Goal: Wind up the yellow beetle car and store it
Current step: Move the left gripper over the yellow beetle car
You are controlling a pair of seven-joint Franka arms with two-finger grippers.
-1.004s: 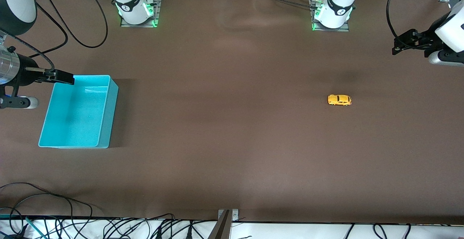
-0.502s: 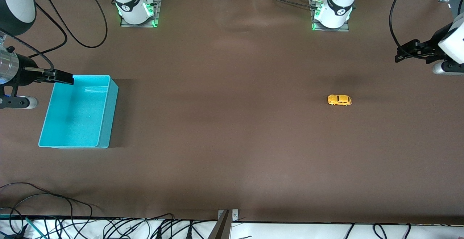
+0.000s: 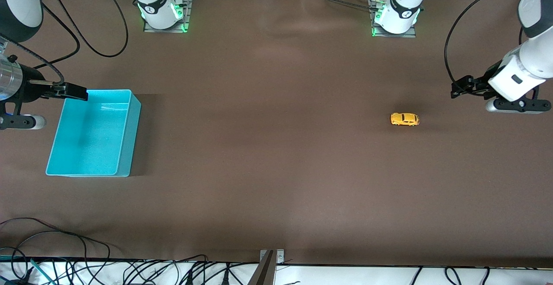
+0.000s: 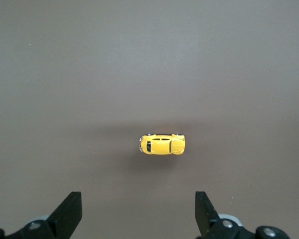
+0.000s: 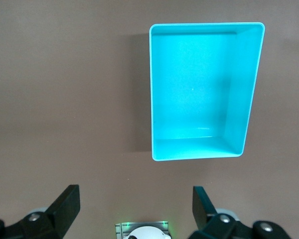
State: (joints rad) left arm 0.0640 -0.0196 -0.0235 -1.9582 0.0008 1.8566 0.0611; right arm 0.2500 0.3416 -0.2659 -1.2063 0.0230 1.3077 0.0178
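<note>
The yellow beetle car stands on its wheels on the bare brown worktop, toward the left arm's end and about midway between the edge by the arm bases and the edge nearest the front camera. It touches nothing and lies lengthwise along the worktop.

The left tool hangs in the air over the worktop just beside the car, toward the left arm's end; its two fingers stand wide apart and hold nothing. In the left wrist view the car sits between the two fingertips and well below them.

The turquoise bin sits at the right arm's end of the worktop, well apart from the car, with nothing in it. The right tool hovers over the bin's corner nearest the arm bases, fingers wide and holding nothing.
</note>
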